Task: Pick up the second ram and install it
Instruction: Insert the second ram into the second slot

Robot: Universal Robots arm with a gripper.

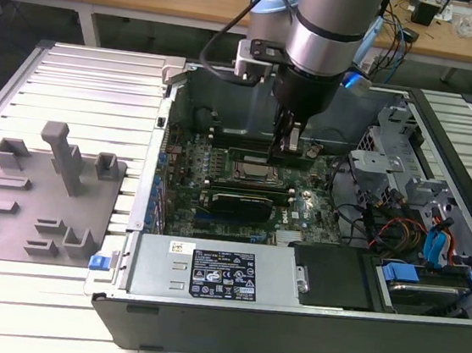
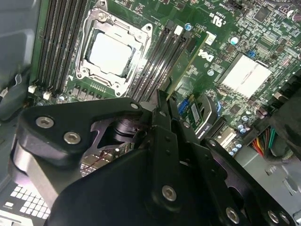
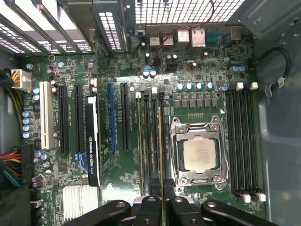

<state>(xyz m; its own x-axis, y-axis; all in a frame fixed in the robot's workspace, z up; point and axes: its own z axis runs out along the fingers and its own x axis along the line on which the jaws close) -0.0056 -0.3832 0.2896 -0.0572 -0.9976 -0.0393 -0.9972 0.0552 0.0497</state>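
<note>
In the exterior view, centre-top of frame, we see the silver-and-black arm's gripper (image 1: 287, 145) reaching down into the open black metal PC case (image 1: 287, 323), w/ the long narrow green RAM stick (image 1: 270, 158) under its tips, lying along the slots just above the square silver CPU socket (image 1: 253, 175) on the big green motherboard (image 1: 301, 205). The case also holds a grey power-supply box (image 1: 216, 272) along its lower edge, a dark graphics card (image 1: 237, 204) below the socket, and drive bays w/ coloured cables at frame right; the grey moulded parts tray (image 1: 37, 196) at frame left sits outside it. In the second wrist view the black fingers (image 2: 164, 117) are clamped on the stick (image 2: 186, 63), which runs edge-on up from frame centre over the dark slots right of the socket (image 2: 113, 52). In the first wrist view the stick (image 3: 161, 141) is a thin edge rising from the gripper (image 3: 162, 207) at bottom centre, in line w/ the slot bank left of the socket (image 3: 200, 153). Our worry: if the stick is off-line or tilted vs. its slot, pressing could jam it, leave one end unseated, or stress the board; we can't tell if the end latches are open.
</note>
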